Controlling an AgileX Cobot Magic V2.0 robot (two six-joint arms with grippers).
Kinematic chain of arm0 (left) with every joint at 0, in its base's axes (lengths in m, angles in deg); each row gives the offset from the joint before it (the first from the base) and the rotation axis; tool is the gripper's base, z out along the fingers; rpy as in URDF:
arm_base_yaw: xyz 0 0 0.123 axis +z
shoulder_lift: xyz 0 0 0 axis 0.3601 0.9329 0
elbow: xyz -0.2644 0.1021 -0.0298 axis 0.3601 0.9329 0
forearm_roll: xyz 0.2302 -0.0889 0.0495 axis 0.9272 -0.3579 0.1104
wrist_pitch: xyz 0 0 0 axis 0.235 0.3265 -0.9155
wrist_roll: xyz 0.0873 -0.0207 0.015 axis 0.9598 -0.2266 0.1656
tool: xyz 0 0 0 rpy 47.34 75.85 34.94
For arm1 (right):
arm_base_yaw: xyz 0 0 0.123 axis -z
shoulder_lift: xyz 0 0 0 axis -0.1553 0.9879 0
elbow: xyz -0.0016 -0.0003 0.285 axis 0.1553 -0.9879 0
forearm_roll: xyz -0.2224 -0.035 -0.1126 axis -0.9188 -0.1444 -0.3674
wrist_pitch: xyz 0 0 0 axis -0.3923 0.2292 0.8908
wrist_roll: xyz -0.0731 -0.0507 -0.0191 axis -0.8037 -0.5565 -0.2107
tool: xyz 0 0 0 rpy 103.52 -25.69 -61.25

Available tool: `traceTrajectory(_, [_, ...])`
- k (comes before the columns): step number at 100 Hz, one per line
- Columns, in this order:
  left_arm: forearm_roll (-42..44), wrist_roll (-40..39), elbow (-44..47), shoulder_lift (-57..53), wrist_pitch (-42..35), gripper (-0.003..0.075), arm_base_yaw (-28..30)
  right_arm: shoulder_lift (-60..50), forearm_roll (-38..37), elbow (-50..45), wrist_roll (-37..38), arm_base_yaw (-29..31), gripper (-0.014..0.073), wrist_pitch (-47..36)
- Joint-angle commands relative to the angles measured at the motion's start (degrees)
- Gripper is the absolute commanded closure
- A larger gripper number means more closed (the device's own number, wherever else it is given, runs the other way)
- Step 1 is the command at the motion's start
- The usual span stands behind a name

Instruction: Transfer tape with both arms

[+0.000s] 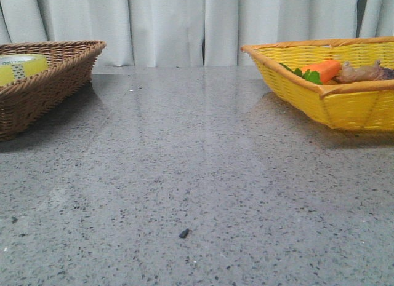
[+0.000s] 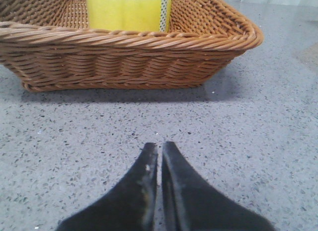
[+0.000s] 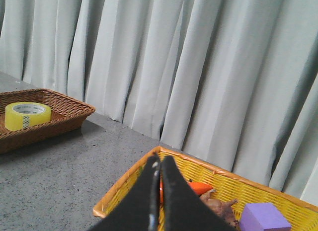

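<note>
1. Two sets of jaws are mine, and both are pressed together with nothing between them: the left jaws (image 2: 160, 149) hang low over the bare grey surface (image 1: 197, 175), and the right jaws (image 3: 160, 164) are held higher, tips above the near rim of the yellow basket (image 3: 126, 179).
2. My tape (image 2: 128, 11) lies flat in the brown basket (image 2: 134, 42), straight ahead of the left jaws with the basket's near wall between us. From the right jaws it is well apart, off across the surface.
3. As I judge it, nothing of the transfer has begun: the tape has not been lifted, and the left jaws are the ones placed to fetch it.
4. First risk: going in closed. Unless I spread the left jaws before reaching, the tips would only shove the tape against the far wall.
5. Second risk: the woven wall. From this low height a straight push forward would strike the rim and could drag the whole basket, which looks light, so I should rise first and come down over it.
6. Third risk: the roll is wide and smooth, so a pinch across its outside may slip. Gripping through the core and one side seems safer.
7. Fourth risk: the handover. If the right jaws close late or off-centre while the left release, the tape would drop to the surface and might roll.
8. The yellow basket already holds a carrot (image 3: 198, 187), a purple block (image 3: 263, 218) and a brown lump, so setting down there leaves limited room.
</note>
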Motion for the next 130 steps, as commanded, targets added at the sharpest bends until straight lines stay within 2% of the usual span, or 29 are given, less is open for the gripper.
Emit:
traceTrajectory(1, [-0.2, -0.5, 0.6, -1.7, -2.4, 0.0741, 0.0, 1.1, -1.3, 0.9, -0.2, 0.1, 0.065, -3.9])
traceTrajectory(71, [-0.2, -0.5, 0.6, -1.7, -2.4, 0.0741, 0.0, 1.0, -1.9, 0.7, -0.2, 0.2, 0.065, -3.5])
traceTrajectory(82, [-0.2, -0.5, 0.6, -1.7, -2.4, 0.0741, 0.0, 1.0, -6.3, -2.2, -0.2, 1.7, 0.065, -2.9])
traceTrajectory(91, [-0.2, -0.5, 0.6, -1.7, -2.4, 0.0741, 0.0, 1.0, -8.2, -7.7, 0.6, 4.9, 0.065, -5.3])
traceTrajectory(99, [-0.2, -0.5, 0.6, -1.7, -2.4, 0.0741, 0.0, 1.0, -7.9, -13.5, 8.2, 9.6, 0.065, -7.8])
traceTrajectory(108, [-0.2, -0.5, 0.6, -1.7, -2.4, 0.0741, 0.0, 1.0, -7.2, -21.7, 16.2, 15.4, 0.065, -15.4])
traceTrajectory(115, [-0.2, -0.5, 0.6, -1.7, -2.4, 0.0741, 0.0, 1.0, -2.9, -27.8, 17.5, 20.3, 0.065, -23.0])
traceTrajectory(121, [-0.2, -0.5, 0.6, -1.7, -2.4, 0.0741, 0.0, 1.0, 4.0, -32.7, 17.5, 24.7, 0.0652, -28.8])
traceTrajectory(130, [-0.2, -0.5, 0.6, -1.7, -2.4, 0.0741, 0.0, 1.0, 7.9, -38.5, 17.5, 29.6, 0.0653, -35.0])
